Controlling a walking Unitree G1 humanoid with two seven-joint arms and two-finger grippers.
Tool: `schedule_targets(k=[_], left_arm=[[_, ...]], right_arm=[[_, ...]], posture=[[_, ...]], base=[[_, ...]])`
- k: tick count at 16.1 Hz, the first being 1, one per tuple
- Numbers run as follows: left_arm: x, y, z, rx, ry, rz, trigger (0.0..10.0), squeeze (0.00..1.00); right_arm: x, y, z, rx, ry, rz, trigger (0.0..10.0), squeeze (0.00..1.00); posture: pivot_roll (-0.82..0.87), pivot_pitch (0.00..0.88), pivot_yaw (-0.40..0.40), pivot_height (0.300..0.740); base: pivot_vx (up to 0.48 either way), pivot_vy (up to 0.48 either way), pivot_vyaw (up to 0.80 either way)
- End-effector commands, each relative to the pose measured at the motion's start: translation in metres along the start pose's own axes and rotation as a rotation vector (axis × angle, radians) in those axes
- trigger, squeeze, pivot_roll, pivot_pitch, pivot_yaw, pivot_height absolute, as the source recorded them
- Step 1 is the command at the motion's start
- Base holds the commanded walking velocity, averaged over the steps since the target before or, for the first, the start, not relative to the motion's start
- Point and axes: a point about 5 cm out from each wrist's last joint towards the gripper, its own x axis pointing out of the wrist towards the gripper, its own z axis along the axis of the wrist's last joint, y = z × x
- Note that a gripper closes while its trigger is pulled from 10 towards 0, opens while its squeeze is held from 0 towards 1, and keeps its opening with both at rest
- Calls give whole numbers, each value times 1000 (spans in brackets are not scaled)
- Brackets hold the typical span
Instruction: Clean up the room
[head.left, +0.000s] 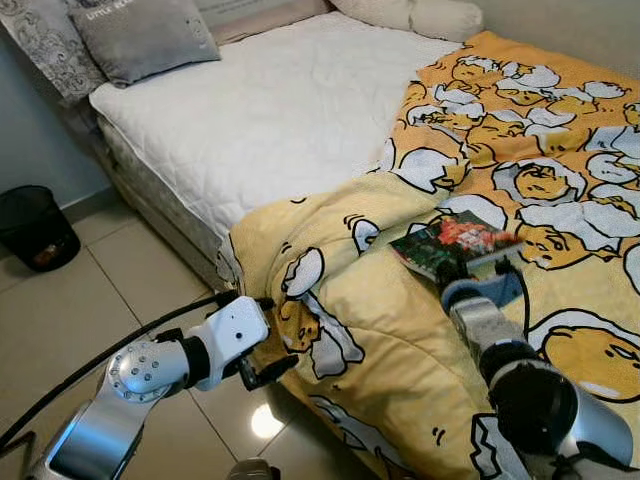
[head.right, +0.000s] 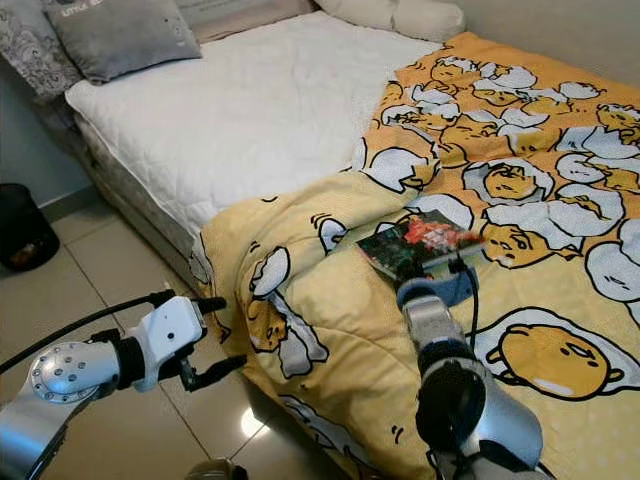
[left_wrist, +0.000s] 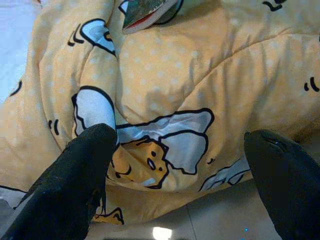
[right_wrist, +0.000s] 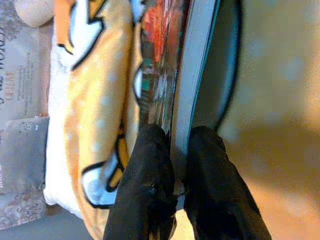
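The right gripper (right_wrist: 177, 165) pinches the near edge of the book (head.left: 455, 245) between its two black fingers, nearly closed, presumably to clear it off the yellow duvet (head.left: 400, 330) as part of tidying. The book extends away from the fingertips, held up clear of the cover. It is thin, with a dark green and red glossy cover and pale page edges. The left gripper (left_wrist: 180, 165) hangs spread wide and empty, facing the duvet's overhanging edge.

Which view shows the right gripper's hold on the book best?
The right wrist view: the right gripper has its jaws closed on the book edge. The eye views show the book's cover above the yellow blanket; the left wrist view catches one corner.
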Motion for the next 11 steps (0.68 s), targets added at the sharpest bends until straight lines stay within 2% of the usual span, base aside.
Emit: schedule_targets(k=[1, 4, 8, 10, 11], left_arm=[[1, 6, 1, 4, -4, 30, 10000, 1000], [10, 13, 3, 4, -34, 57, 10000, 1000], [25, 27, 8, -65, -106, 141, 10000, 1000], [30, 33, 8, -178, -156, 204, 10000, 1000], [32, 35, 7, -208, -168, 219, 10000, 1000]], right_arm=[[2, 7, 8, 20, -22, 20, 0, 0], [2, 10, 19, 8, -51, 51, 0, 0], [0, 18, 38, -121, -91, 153, 0, 0], [-2, 23, 44, -294, -88, 250, 0, 0], [-5, 26, 46, -367, -85, 318, 0, 0]], posture=[[226, 0, -18, 740], [175, 0, -16, 740], [85, 0, 17, 740], [21, 0, 47, 740], [1, 0, 56, 740]], base=[[0, 0, 0], [0, 0, 0], [0, 0, 0], [0, 0, 0], [0, 0, 0]])
